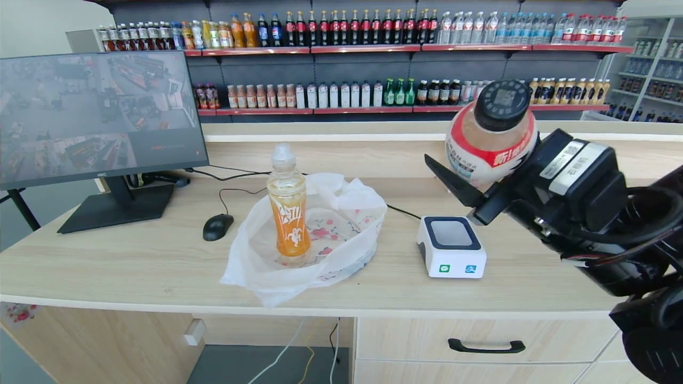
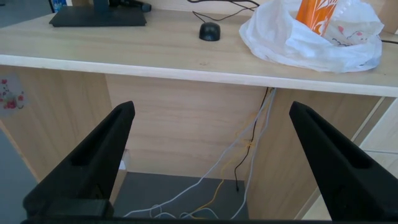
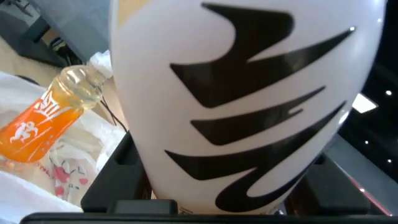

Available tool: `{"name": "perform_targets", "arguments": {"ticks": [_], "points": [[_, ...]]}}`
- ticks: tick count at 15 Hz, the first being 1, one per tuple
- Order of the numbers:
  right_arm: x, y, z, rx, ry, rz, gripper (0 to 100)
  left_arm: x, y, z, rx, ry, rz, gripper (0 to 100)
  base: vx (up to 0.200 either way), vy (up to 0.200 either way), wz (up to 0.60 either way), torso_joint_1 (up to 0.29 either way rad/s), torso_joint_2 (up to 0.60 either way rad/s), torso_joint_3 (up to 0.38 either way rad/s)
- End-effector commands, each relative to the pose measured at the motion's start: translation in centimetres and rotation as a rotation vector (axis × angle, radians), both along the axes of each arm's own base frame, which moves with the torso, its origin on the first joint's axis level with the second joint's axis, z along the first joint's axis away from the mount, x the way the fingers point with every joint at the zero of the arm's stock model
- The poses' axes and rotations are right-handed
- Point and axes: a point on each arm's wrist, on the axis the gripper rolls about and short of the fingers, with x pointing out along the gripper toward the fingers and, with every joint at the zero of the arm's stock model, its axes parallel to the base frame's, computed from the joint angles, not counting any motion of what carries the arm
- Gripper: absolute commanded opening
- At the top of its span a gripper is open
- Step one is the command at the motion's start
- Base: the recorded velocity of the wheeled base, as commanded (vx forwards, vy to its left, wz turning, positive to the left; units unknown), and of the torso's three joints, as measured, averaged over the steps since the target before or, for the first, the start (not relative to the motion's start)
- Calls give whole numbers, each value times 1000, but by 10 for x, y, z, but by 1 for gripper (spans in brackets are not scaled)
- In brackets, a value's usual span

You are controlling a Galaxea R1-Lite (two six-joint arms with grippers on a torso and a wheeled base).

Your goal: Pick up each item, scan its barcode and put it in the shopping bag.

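- My right claw is clamped on the squat bottle of pale drink with a black cap and a red-and-white label. One black finger lies along the side facing the bag.
- That bottle is up in the air over the right part of the light wooden counter, tilted so its cap points up and towards the head camera. It touches nothing but the claw.
- From the right wrist, the held bottle shows a white label with black stripes between the two fingers.
- The white plastic shopping bag with a red flower print sits open near the middle of the counter, its rim slumped down.
- A tall clear bottle of orange drink with a white cap stands upright inside the bag. The right wrist also sees it, beyond the held bottle.
- The small white scanner box with a dark-framed window on top rests on the counter just right of the bag, lower than the held bottle.
- My left claw hangs below the counter edge, facing the wooden front panel. Its fingers are spread wide with nothing between them.
- A black mouse lies left of the bag, and a black monitor stands further left.
- Shelves of bottled drinks line the wall behind.
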Motion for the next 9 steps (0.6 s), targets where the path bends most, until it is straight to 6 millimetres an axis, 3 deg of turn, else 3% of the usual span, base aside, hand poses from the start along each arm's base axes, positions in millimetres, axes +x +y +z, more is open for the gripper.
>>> {"name": "perform_targets", "arguments": {"ticks": [1, 4, 9], "points": [[-25, 12, 17, 140, 48, 66, 0, 0, 0, 0, 0, 0, 0, 100, 0, 0, 0, 0, 0, 0], [-39, 9, 22, 358, 196, 45, 0, 0, 0, 0, 5, 0, -1, 100, 0, 0, 0, 0, 0, 0], [-43, 1, -22, 537, 540, 50, 0, 0, 0, 0, 5, 0, -1, 100, 0, 0, 0, 0, 0, 0]]}}
